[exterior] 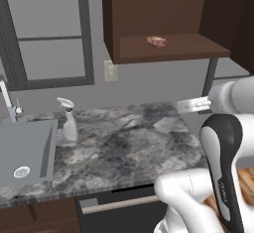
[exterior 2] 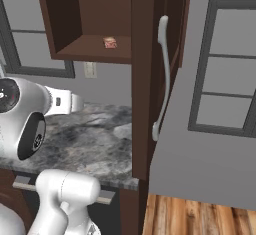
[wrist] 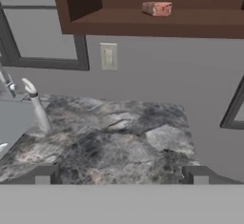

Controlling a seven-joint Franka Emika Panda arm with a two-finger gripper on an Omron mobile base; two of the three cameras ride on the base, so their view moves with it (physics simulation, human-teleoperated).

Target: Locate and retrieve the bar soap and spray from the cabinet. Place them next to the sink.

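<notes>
- Small flat reddish-orange bar soap [exterior: 157, 41] lies on the shelf bottom of the dark reddish-brown wooden wall cabinet [exterior: 163, 48], door open, nothing touching it. Likely the remaining pick.
- Small pale grey-white spray bottle with white trigger head [exterior: 68, 119] stands upright on the grey marbled stone counter [exterior: 129, 143], just beside the rectangular grey metal sink [exterior: 27, 152]. Placement looks done for that item: it sits at the sink's edge, as the task asks.
- Thin curved silver faucet [exterior: 7, 100] rises at the sink's back, clear of the spray.
- Robot's hand [wrist: 121, 175] hangs over the counter's near edge, tips wide apart, nothing between them. Empty and spread makes sense if the soap is next.
- Hand view looks tilted down toward the counter and wall: soap high above, well apart from the tips. Judgement: hand must rise to shelf height and reach in.
- Risk: soap is flat and low; fingers need to straddle it without hitting the shelf.
</notes>
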